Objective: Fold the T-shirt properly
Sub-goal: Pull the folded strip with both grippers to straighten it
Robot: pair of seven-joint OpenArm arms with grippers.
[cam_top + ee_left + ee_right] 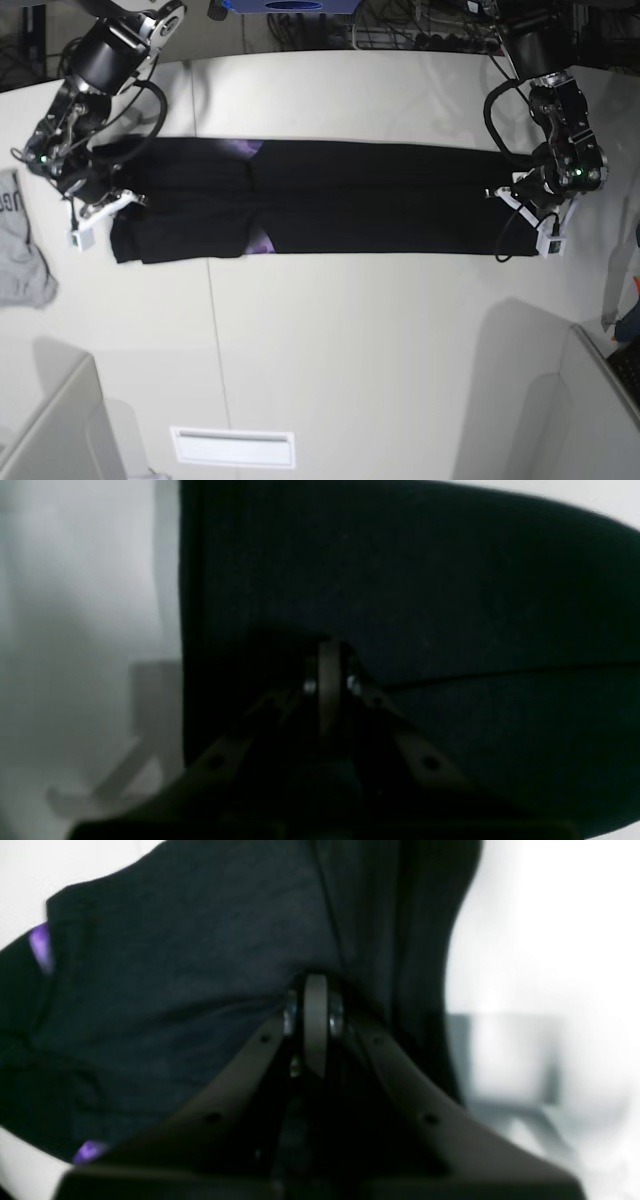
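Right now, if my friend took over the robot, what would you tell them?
Left gripper: shut on the T-shirt at its end on the base view's right.
Right gripper: shut on the T-shirt's other end.
The shirt lies on the white table as a long, narrow black band stretched between both arms, a bit of purple print peeking out.
A small grey garment lies apart at the table's edge; leave it.
Done: the lengthwise folds, judging by the narrow band.
Left: likely bringing the two ends together, then letting go.
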